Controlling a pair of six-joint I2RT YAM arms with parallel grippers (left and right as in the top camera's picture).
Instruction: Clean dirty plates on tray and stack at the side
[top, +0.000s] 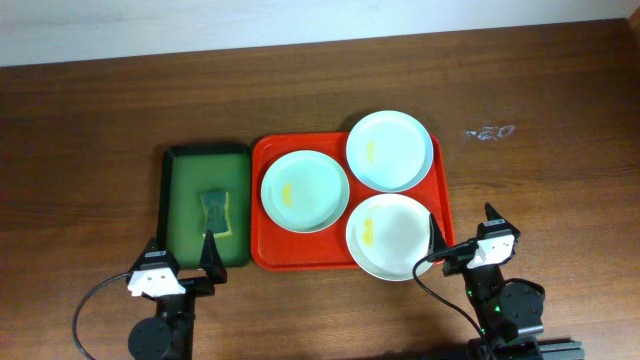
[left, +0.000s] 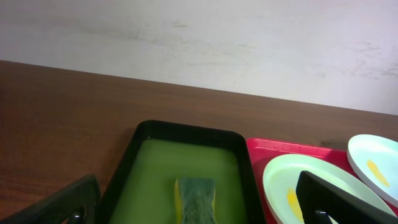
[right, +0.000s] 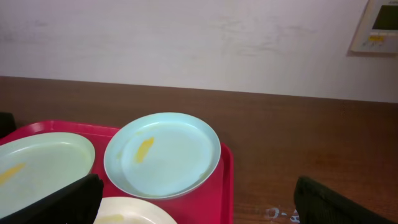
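Note:
Three dirty plates lie on the red tray (top: 262, 255): a mint plate (top: 305, 190) at the left, a light-blue plate (top: 390, 150) at the back right, a white plate (top: 390, 236) at the front right. Each has a yellow smear. My left gripper (top: 181, 262) is open and empty at the table's front, just before the green tray. My right gripper (top: 462, 237) is open and empty beside the red tray's front right corner. The left wrist view shows the mint plate (left: 283, 180). The right wrist view shows the light-blue plate (right: 163, 154) and the red tray (right: 225, 186).
A dark green tray (top: 182, 215) holds a yellow-green sponge (top: 215, 212), left of the red tray; both show in the left wrist view, tray (left: 146, 168) and sponge (left: 196, 199). White scribble marks (top: 490, 132) are on the brown table at the right.

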